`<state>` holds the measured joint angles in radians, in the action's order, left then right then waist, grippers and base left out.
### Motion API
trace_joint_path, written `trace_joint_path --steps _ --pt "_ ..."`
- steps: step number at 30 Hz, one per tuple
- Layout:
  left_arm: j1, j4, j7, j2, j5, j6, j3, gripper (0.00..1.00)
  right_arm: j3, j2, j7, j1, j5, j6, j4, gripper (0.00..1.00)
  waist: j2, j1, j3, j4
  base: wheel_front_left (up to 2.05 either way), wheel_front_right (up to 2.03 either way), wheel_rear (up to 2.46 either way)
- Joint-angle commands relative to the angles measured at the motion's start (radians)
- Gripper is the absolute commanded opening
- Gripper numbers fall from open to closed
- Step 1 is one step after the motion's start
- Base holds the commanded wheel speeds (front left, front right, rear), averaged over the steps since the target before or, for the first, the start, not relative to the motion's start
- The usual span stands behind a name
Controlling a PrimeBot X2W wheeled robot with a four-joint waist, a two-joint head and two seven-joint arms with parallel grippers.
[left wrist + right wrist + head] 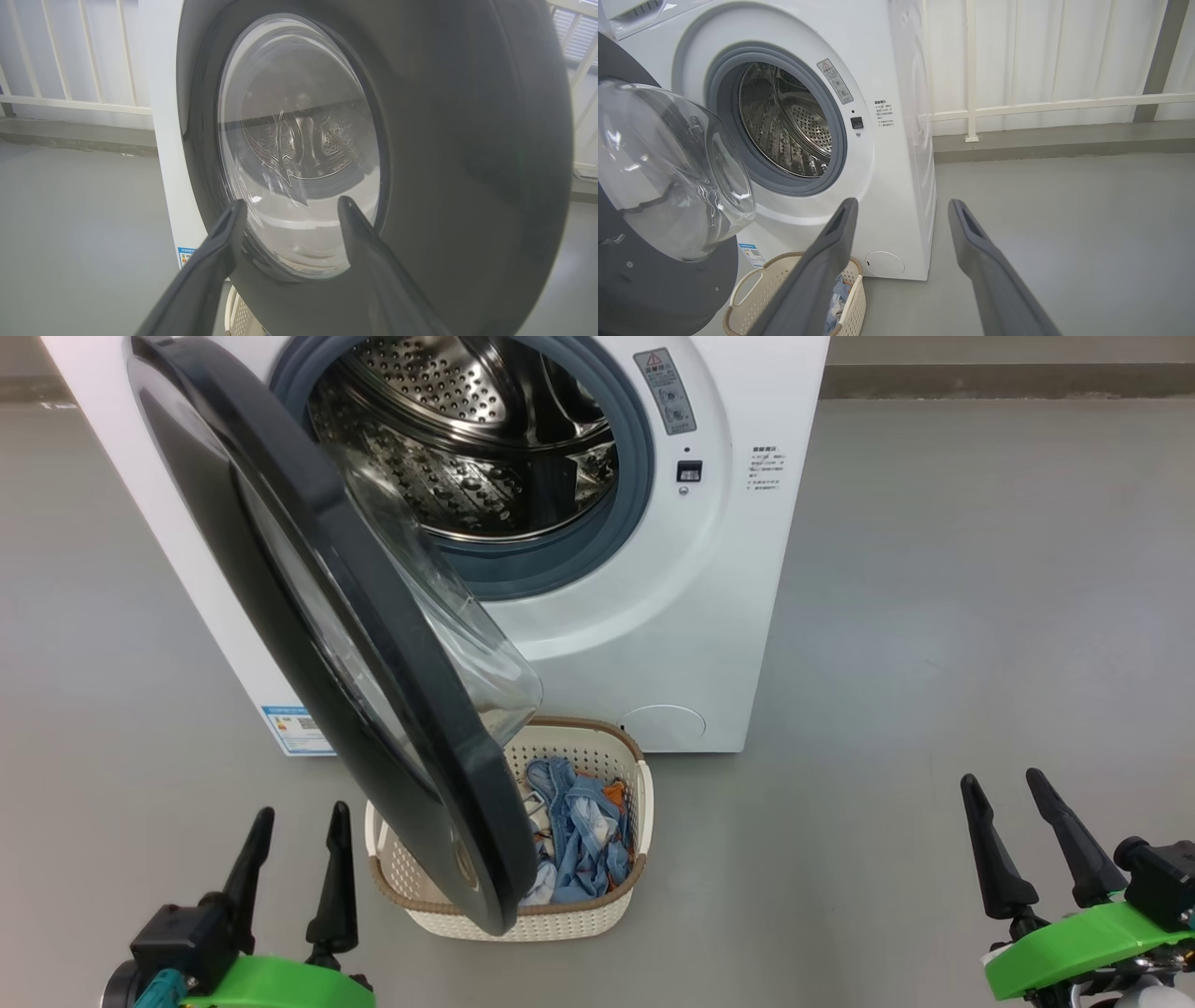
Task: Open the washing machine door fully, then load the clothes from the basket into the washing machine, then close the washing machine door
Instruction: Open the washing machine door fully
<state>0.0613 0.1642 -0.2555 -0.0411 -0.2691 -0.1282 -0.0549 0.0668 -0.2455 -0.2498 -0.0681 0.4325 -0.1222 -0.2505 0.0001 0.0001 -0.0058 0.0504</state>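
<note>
The white washing machine (653, 616) stands ahead with its steel drum (467, 439) exposed. Its black-rimmed door (308, 616) hangs partly open, swung out over the cream basket (635, 859) on the floor. Light blue clothes (583, 840) lie in the basket, half hidden by the door. My left gripper (301, 831) is open at the lower left, just outside the door (467, 163), fingers pointing at its glass. My right gripper (1005, 784) is open at the lower right, well clear of the machine (896, 154), the basket (747, 294) and the door's glass bowl (668, 172).
Grey floor (980, 597) stretches to the right of the machine and to the left. A white railing (1041, 105) and a low kerb run along the wall behind the machine.
</note>
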Motion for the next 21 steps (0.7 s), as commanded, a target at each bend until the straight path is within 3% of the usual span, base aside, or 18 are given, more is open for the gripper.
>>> trace_joint_path --steps 1,7,8,9,10,11,12,14,21 --pt "0.034 -0.022 -0.006 -0.009 0.008 -0.002 0.032 1.00 0.018 -0.009 -0.012 -0.011 -0.006 -0.008 0.019 1.00 -0.0001 -0.0001 -0.001 0.000 0.00 0.00 0.00" --pt "0.035 -0.026 -0.006 -0.009 0.008 -0.002 0.033 1.00 0.021 -0.007 -0.012 -0.014 -0.005 -0.008 0.013 1.00 -0.0001 -0.0001 -0.001 -0.002 0.00 0.00 0.00" --pt "0.036 -0.026 -0.006 -0.009 0.007 -0.002 0.033 0.93 0.021 -0.007 -0.012 -0.014 -0.004 -0.008 0.012 1.00 -0.0001 -0.0001 -0.001 -0.002 0.00 0.00 0.00" --pt "0.036 -0.026 -0.006 -0.009 0.007 -0.002 0.032 0.74 0.021 -0.006 -0.012 -0.014 -0.004 -0.008 0.011 1.00 -0.0001 -0.0001 -0.001 -0.002 0.00 0.00 0.00" --pt "0.036 -0.026 -0.006 -0.009 0.006 -0.002 0.031 0.45 0.021 -0.006 -0.012 -0.015 -0.004 -0.008 0.010 1.00 -0.0001 -0.0001 -0.001 -0.002 0.00 0.00 0.00" --pt "0.037 -0.026 -0.006 -0.009 0.006 -0.002 0.031 0.30 0.021 -0.005 -0.012 -0.015 -0.003 -0.008 0.009 1.00 -0.0001 -0.0001 -0.001 -0.002 0.00 0.00 0.00" --pt "0.037 -0.026 -0.006 -0.009 0.005 -0.002 0.030 0.05 0.021 -0.005 -0.012 -0.016 -0.003 -0.008 0.008 1.00 -0.0001 -0.0001 -0.001 -0.003 0.00 0.00 0.00" --pt "0.037 -0.026 -0.006 -0.009 0.005 -0.002 0.028 0.00 0.021 -0.004 -0.012 -0.016 -0.004 -0.008 0.008 1.00 -0.0001 -0.0001 -0.001 -0.003 0.00 0.00 0.00" --pt "0.051 -0.061 -0.006 -0.012 0.003 -0.002 0.025 0.00 0.020 -0.001 -0.012 -0.014 -0.004 -0.008 0.011 1.00 -0.0001 -0.0001 -0.004 -0.002 0.00 0.00 0.00"
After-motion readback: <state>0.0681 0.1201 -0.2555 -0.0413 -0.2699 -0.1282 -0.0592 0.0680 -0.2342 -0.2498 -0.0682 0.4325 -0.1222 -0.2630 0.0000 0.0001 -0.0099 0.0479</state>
